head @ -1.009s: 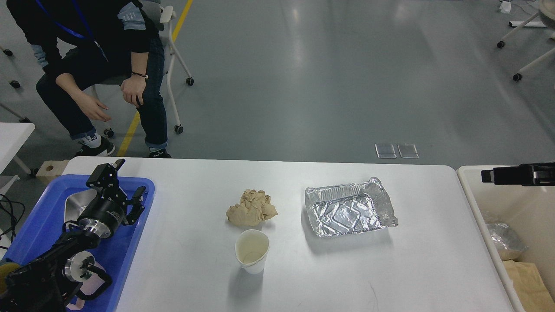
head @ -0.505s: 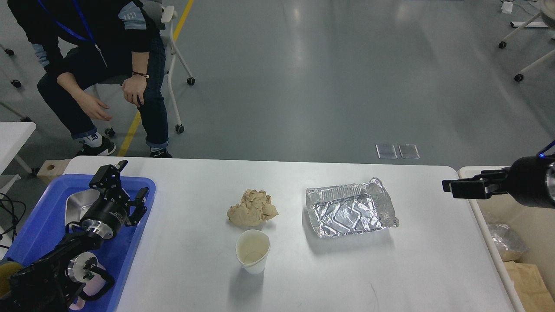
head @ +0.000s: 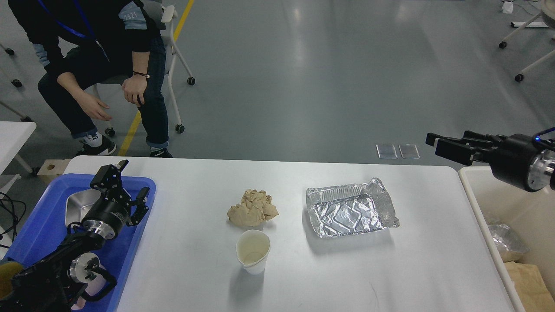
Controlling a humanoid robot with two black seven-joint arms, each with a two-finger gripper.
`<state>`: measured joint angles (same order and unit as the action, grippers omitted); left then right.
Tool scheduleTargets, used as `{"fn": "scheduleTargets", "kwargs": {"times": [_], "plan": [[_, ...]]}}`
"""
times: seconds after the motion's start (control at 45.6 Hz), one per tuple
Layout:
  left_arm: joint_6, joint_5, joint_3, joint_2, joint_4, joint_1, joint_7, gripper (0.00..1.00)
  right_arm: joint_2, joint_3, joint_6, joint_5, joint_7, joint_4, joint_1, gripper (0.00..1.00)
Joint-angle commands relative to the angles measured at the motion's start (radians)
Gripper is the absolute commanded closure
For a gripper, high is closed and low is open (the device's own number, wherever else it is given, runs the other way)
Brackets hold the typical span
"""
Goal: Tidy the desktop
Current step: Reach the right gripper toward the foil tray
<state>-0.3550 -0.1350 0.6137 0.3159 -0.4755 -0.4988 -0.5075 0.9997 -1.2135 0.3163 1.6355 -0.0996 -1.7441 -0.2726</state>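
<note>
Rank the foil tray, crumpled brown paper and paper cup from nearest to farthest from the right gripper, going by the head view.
Measured from the right gripper, above the far right of the desktop:
1. Foil tray, on the right half of the desktop.
2. Crumpled brown paper, around the middle.
3. Paper cup, just in front of the paper on the near side, slightly farther off.

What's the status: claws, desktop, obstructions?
Left claw open over blue tray. Right claw empty, state unclear. Desktop holds crumpled paper, paper cup, foil tray. No obstructions.
</note>
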Motion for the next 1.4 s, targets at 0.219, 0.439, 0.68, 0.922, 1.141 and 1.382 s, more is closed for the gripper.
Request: {"fn": "scheduleTargets", "kwargs": {"times": [0.219,0.439,0.68,0.922,1.141,1.382], "plan": [[-0.001,0.000,0.003,-0.001,0.000,0.000,0.000,0.02,0.083,-0.029,0.266,-0.025,0.005,-0.001,0.098,0.00],[-0.001,0.000,0.004,-0.009,0.000,0.000,0.000,0.02,0.169,-0.075,0.405,-0.069,0.032,-0.001,0.099,0.00],[-0.001,0.000,0.004,-0.018,0.000,0.000,0.000,0.02,0.135,-0.086,0.386,-0.068,0.051,-0.001,0.102,0.00],[0.001,0.000,0.004,-0.017,0.000,0.002,0.000,0.02,0.138,-0.106,0.388,-0.068,0.051,-0.001,0.102,0.00],[0.001,0.000,0.003,-0.018,0.000,0.002,0.000,0.02,0.123,-0.090,0.395,-0.071,0.044,0.078,0.102,0.00],[0.001,0.000,0.003,-0.014,0.000,0.003,0.000,0.02,-0.061,0.006,0.399,-0.063,0.051,0.307,0.036,0.00]]}}
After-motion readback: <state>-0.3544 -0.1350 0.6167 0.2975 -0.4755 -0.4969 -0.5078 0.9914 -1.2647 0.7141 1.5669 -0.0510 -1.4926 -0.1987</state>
